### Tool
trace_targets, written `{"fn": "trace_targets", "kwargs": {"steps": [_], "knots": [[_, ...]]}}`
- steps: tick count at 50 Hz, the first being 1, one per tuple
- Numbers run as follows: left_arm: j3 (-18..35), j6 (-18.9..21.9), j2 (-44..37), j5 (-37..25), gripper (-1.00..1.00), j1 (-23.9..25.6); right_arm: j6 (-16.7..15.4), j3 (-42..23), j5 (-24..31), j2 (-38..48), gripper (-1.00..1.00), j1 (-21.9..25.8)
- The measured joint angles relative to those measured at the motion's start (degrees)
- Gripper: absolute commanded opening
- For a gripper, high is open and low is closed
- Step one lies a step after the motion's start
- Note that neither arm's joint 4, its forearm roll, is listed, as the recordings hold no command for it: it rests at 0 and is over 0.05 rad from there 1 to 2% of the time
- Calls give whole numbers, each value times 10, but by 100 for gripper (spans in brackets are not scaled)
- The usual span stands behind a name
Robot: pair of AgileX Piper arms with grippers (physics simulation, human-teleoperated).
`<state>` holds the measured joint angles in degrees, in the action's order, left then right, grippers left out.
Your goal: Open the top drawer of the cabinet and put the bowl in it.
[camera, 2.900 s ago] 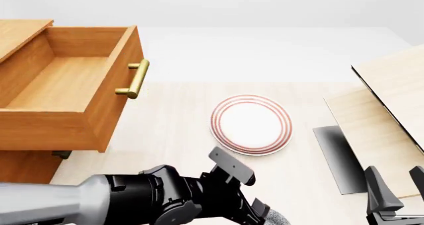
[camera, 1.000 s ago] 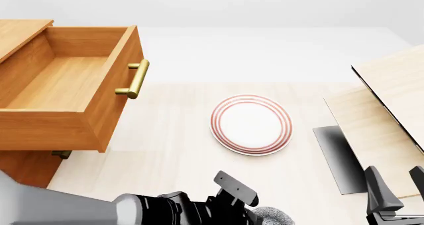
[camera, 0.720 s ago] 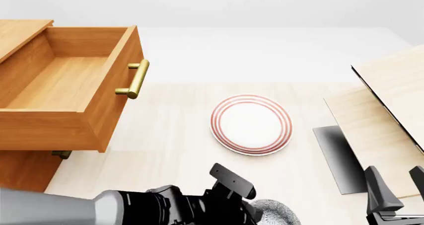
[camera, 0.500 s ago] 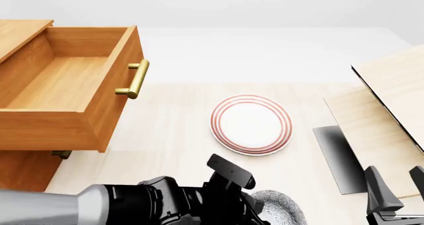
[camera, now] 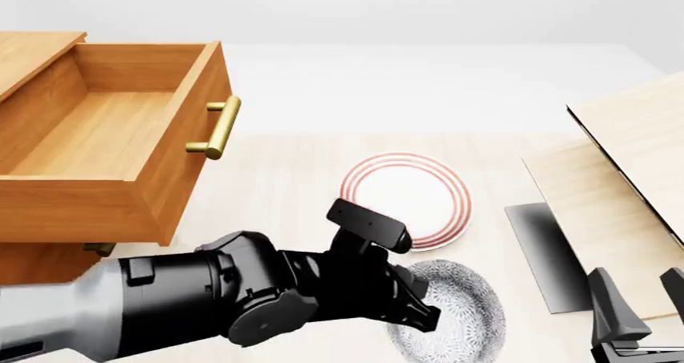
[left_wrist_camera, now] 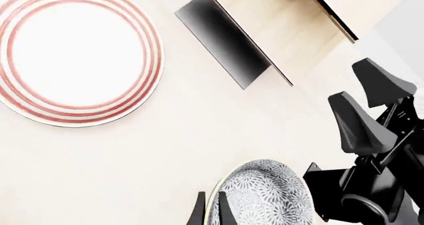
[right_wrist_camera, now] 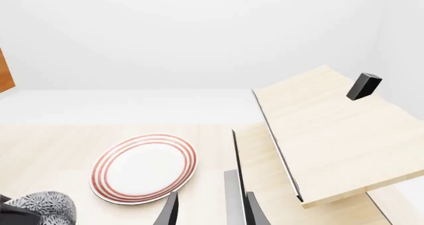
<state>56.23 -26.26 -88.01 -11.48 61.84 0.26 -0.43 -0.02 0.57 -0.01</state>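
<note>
L jaws on half-hidden bowl [camera: 460, 315]

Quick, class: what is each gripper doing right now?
Left gripper: closed on the bowl's rim.
Right gripper: open, holding nothing.

Looks like a bare simulated tabletop setup rather than any real room: flat white walls with no texture, a pale wood table [camera: 278, 211], and a few clean rendered household props on it, like an orange-brown cabinet [camera: 32, 267], a red-ringed plate [camera: 412, 195] and a light-wood box [camera: 630, 179].
</note>
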Motion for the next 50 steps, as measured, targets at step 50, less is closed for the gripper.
{"fn": "trace_targets", "kwargs": {"steps": [50], "knots": [[254, 46, 69, -279, -100, -152, 0, 0, 0, 0, 100, 0]]}}
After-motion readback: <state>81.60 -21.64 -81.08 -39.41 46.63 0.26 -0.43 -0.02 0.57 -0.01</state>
